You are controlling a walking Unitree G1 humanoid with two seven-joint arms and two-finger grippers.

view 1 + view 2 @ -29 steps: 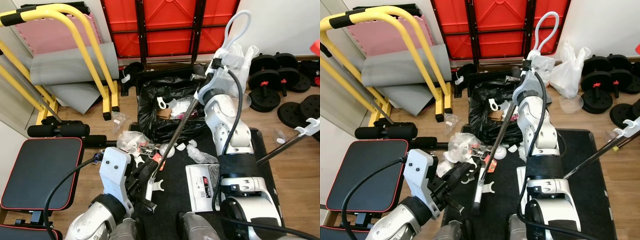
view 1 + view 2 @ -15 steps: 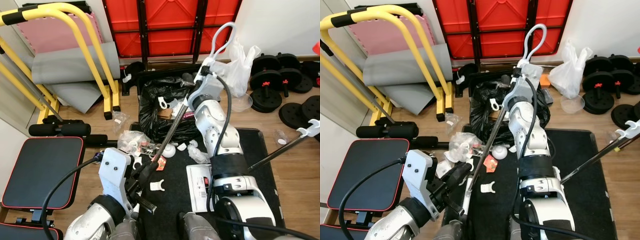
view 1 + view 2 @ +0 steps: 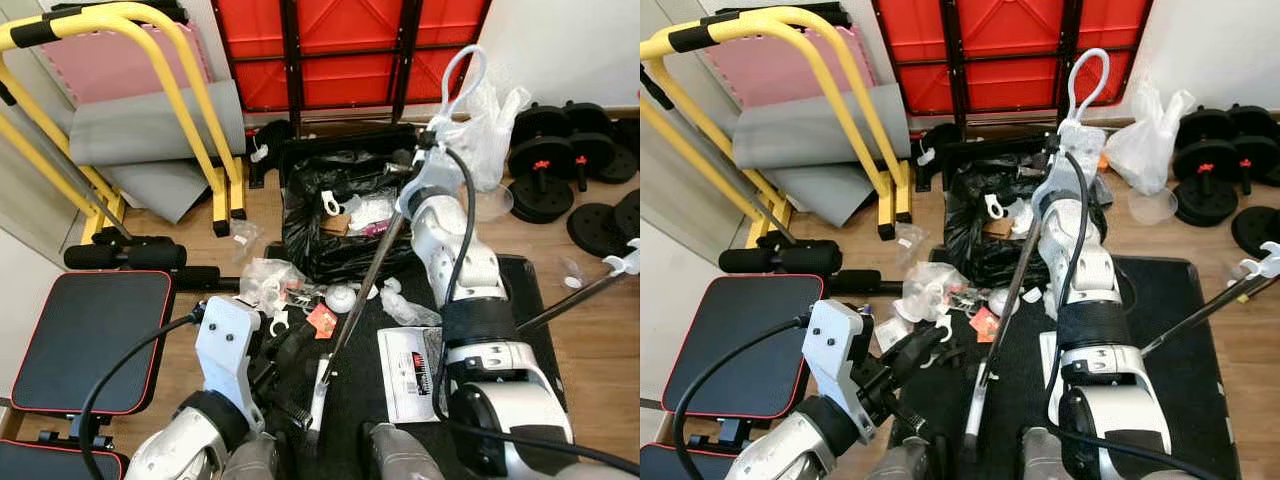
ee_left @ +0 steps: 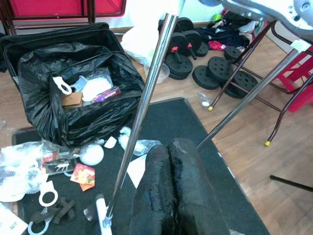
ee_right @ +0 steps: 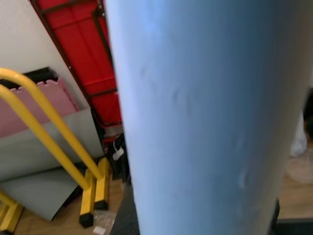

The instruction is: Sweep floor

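Note:
A long metal broom pole (image 3: 365, 290) slants from my right gripper (image 3: 413, 168), which is shut on its top end by the black rubbish bag (image 3: 310, 235), down to a white tip (image 3: 320, 385) on the black mat (image 3: 505, 285). In the right wrist view a pale handle (image 5: 195, 117) blocks the lens. My left gripper (image 4: 173, 183) is low over the mat, its fingers pressed together on nothing, with the pole (image 4: 142, 105) passing just beside it. Litter lies between bag and gripper: crumpled plastic (image 3: 262, 275), a white ball (image 3: 340, 298), a red card (image 3: 322, 320), white rings (image 4: 47, 186).
A yellow steel frame (image 3: 190, 90) and grey mats stand at the back left, and a black bench pad (image 3: 80, 340) is on my left. Dumbbell plates (image 3: 560, 130) lie at the right. A thin metal leg (image 3: 570, 298) slants over the mat's right side. A white leaflet (image 3: 405, 372) lies by my feet.
The pole has swung right, off my left gripper, and its white tip now rests lower on the mat. The right arm swayed left, then back right.

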